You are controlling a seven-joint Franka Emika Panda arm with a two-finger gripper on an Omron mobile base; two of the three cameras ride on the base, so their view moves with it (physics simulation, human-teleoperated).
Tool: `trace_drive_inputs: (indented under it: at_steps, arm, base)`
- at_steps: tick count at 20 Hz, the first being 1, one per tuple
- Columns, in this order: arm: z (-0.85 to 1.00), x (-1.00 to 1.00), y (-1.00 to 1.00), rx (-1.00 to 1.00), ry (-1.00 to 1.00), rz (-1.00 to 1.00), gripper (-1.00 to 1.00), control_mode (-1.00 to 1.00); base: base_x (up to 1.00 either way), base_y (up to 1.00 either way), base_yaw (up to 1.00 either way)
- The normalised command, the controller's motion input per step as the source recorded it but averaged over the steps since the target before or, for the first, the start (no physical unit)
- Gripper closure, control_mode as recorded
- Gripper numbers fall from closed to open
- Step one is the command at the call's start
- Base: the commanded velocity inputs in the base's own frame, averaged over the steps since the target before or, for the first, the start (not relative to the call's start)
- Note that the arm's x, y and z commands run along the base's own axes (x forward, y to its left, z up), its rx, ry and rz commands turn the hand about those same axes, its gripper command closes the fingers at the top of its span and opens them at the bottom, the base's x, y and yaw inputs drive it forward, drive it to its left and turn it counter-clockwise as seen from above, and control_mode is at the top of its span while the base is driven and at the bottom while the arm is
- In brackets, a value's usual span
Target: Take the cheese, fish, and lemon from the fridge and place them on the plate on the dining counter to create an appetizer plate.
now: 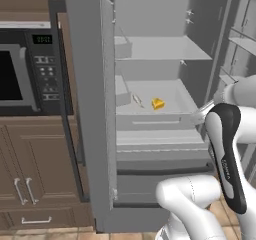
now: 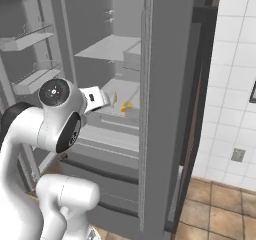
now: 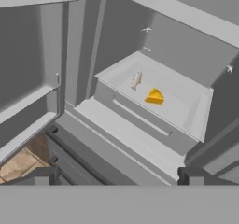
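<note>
The fridge (image 1: 92,94) stands open in front of me. On its middle pull-out shelf (image 3: 186,104) lies the cheese (image 3: 154,97), a yellow-orange wedge, with the thin silvery fish (image 3: 136,80) just beside it. Both also appear from the base: cheese (image 1: 158,103), fish (image 1: 137,100), cheese (image 2: 126,106). My gripper (image 3: 119,178) hovers outside the shelf front, apart from both, open, with nothing between its fingertips (image 3: 46,176). From the sides the hand (image 1: 199,114) (image 2: 100,99) sits at shelf height near the door side. The lemon, the plate and the dining counter are out of view.
A black microwave (image 1: 15,74) sits in wood cabinets (image 1: 35,174) left of the fridge. The open fridge door with bins (image 2: 30,39) is beside my arm. An upper shelf (image 1: 160,49) and lower drawers (image 1: 160,149) bracket the shelf. A white tiled wall (image 2: 235,84) lies right.
</note>
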Motion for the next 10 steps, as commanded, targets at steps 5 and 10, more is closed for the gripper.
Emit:
trace_drive_inputs:
  at_steps: [5, 10]
  arm:
    - [0.0, 0.0, 0.0, 0.0, 0.0, 0.0, -1.0, 1.0]
    - [0.0, 0.0, 0.0, 0.0, 0.0, 0.0, -1.0, 1.0]
  base:
    - [0.36, 0.0, 0.0]
    - [0.31, 0.0, 0.0]
